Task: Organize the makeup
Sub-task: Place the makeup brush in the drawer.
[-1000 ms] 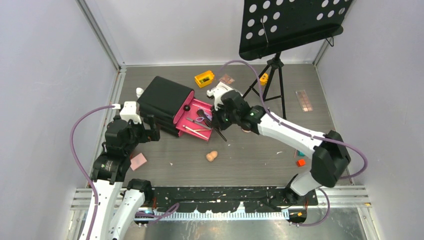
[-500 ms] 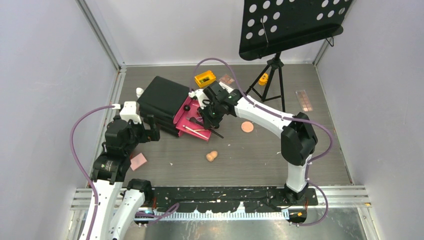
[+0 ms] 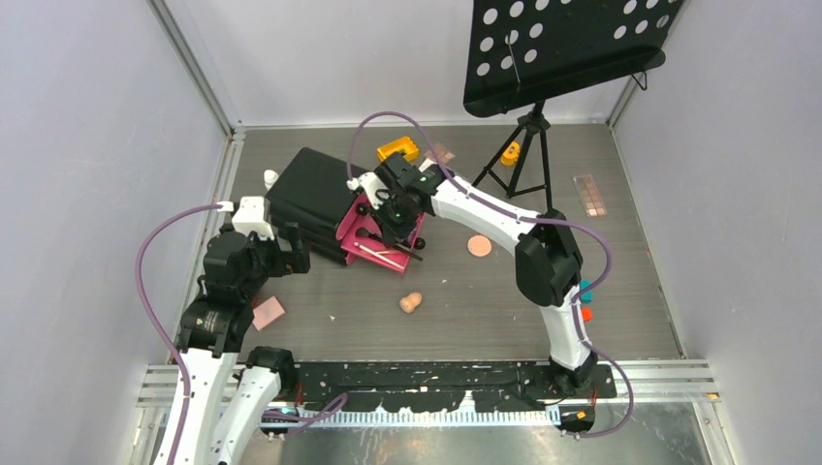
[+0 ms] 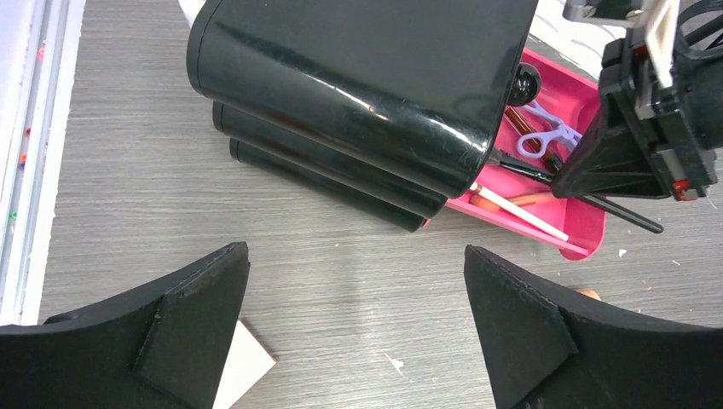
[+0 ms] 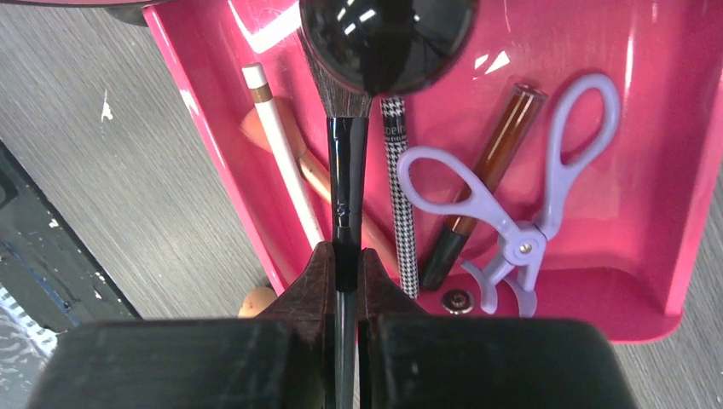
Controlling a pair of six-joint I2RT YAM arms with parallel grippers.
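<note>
right gripper [image 5: 345, 266]: clamped on black brush [image 5: 347, 170] handle | brush: held over pink drawer [image 5: 656, 256], beside lilac scissors [image 5: 511, 213] | left gripper [image 4: 356, 290]: spread wide, nothing held, near black chest [image 4: 358, 85]

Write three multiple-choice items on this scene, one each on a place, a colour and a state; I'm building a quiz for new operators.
1. Where are the scissors?
A. on the stand
B. in the pink drawer
C. on the table

2. What colour is the brush in the right gripper?
A. white
B. yellow
C. black

3. The left gripper is:
A. open
B. shut
C. out of view

Answers:
1 B: they lie inside the open drawer.
2 C: its handle shows black in the right wrist view.
3 A: its jaws stand wide apart with nothing between them.
</note>
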